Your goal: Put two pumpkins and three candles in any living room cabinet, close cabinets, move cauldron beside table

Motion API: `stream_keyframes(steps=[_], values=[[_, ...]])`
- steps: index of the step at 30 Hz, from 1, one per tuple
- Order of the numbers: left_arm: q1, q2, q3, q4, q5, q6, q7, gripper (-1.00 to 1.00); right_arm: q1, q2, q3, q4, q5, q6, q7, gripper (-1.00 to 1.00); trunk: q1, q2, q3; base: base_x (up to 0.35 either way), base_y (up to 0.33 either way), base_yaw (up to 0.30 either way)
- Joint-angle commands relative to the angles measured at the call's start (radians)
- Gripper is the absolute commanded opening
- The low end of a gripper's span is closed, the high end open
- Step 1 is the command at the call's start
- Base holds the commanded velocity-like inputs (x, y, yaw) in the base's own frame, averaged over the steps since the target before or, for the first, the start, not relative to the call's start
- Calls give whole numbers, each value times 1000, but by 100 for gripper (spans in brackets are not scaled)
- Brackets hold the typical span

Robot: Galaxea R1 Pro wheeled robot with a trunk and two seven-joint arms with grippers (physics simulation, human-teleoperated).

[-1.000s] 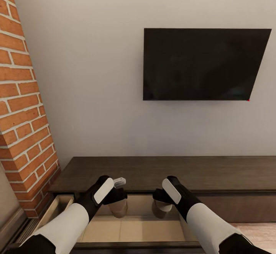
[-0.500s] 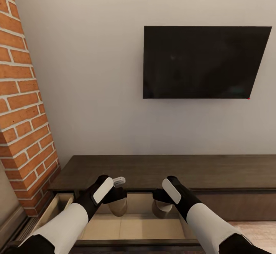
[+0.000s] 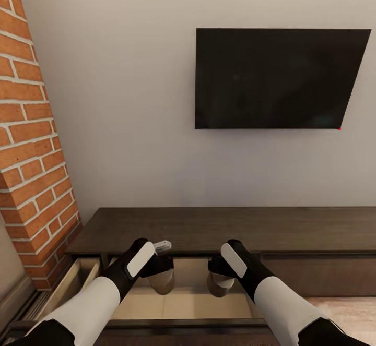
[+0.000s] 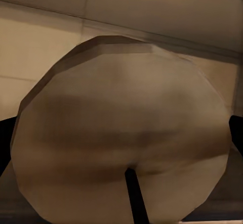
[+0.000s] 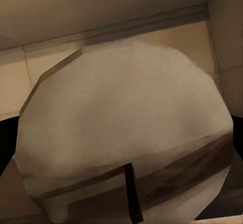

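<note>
Two grippers hang side by side over an open drawer, each clamped on a candle. The left gripper [image 3: 159, 275] holds a stubby beige-tan candle [image 3: 162, 282] that points down into the drawer, and in the left wrist view the same candle [image 4: 121, 133] bulges large between the dark fingers [image 4: 237, 133], its faceted end toward the camera with a thin dark wick at its middle. The right gripper [image 3: 219, 278] grips the second candle [image 3: 218, 285] in the same downward pose; seen from the right wrist, that candle [image 5: 126, 133] sits between dark fingers [image 5: 6, 143] at either edge. Both candles hang above the drawer's pale beige floor [image 3: 183, 304] and whether they touch it cannot be told. The drawer [image 3: 188, 324] is pulled out of the cabinet [image 3: 219, 228], a long, low dark-brown wood unit against the wall, and the cabinet front to the right [image 3: 318, 273] is shut. Another pale compartment [image 3: 78, 278] shows open at the cabinet's left end, beside the brick fireplace [image 3: 31, 142]. A black television [image 3: 277, 77] hangs on the light wall [image 3: 120, 100] above the cabinet, and a strip of wooden floor [image 3: 344, 309] shows at the lower right.
</note>
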Motion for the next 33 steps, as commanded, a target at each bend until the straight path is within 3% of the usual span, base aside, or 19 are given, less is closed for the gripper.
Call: stream_keyframes(steps=[1,21,27,33], values=[[-1,1,-4,-1,10,0,8,-100,-1,-1,5,-1,-10,0,-10,-100,4,-8,-4,0,0,0],[-1,1,-7,-1,10,0,4,-100,-2,-1,5,-2,-9,0,-10,-100,80,-148,-67,0,0,0],[0,-1,-7,-2,-20,-1,3,-100,-2,-1,6,-3,-9,0,-10,-100,103,-190,-86,0,0,0],[0,-2,-8,-2,-28,-27,3,-100,-2,-2,6,-8,-10,0,-10,-100,126,-232,-105,0,0,0]])
